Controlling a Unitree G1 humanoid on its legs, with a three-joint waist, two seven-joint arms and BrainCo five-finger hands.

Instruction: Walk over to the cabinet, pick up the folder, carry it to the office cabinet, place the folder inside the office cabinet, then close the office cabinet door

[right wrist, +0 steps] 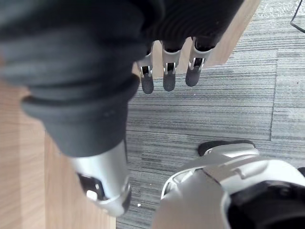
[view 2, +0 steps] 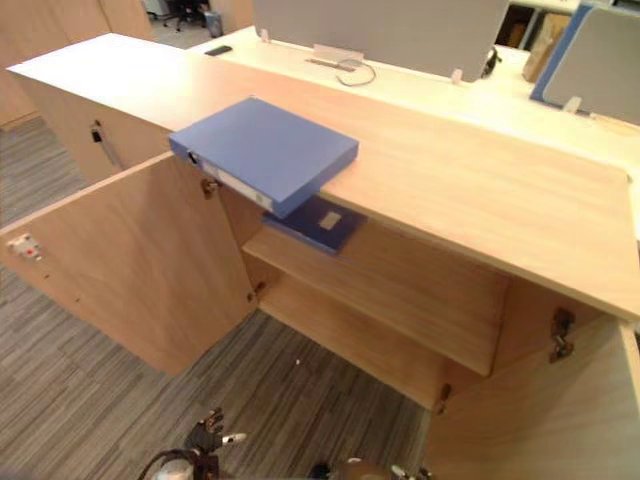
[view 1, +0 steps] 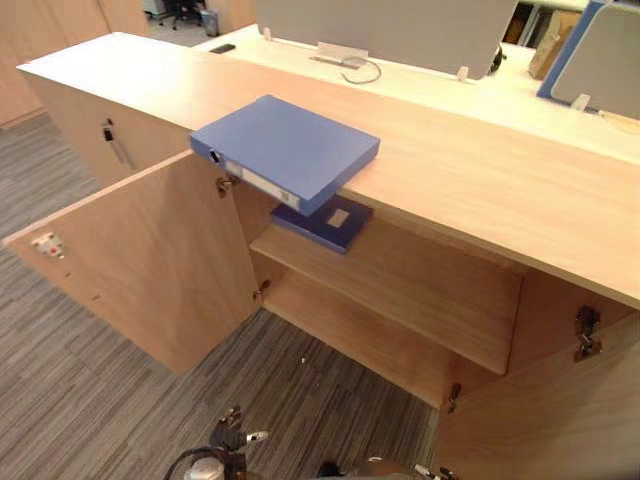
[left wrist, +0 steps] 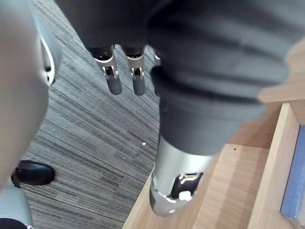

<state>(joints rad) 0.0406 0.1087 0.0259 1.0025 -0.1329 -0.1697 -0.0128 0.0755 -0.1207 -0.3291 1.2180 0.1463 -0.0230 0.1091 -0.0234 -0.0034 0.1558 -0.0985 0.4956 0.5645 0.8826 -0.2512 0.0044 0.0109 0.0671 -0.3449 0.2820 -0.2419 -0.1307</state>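
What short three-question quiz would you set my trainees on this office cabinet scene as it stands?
1. True or false: the blue folder lies flat on the cabinet top, overhanging its front edge.
2. The left cabinet door is: A) open, B) shut, C) missing.
3. Fill in: the left hand and the right hand hang with straight fingers and hold ____.

Key: 1 true; 2 A; 3 nothing.
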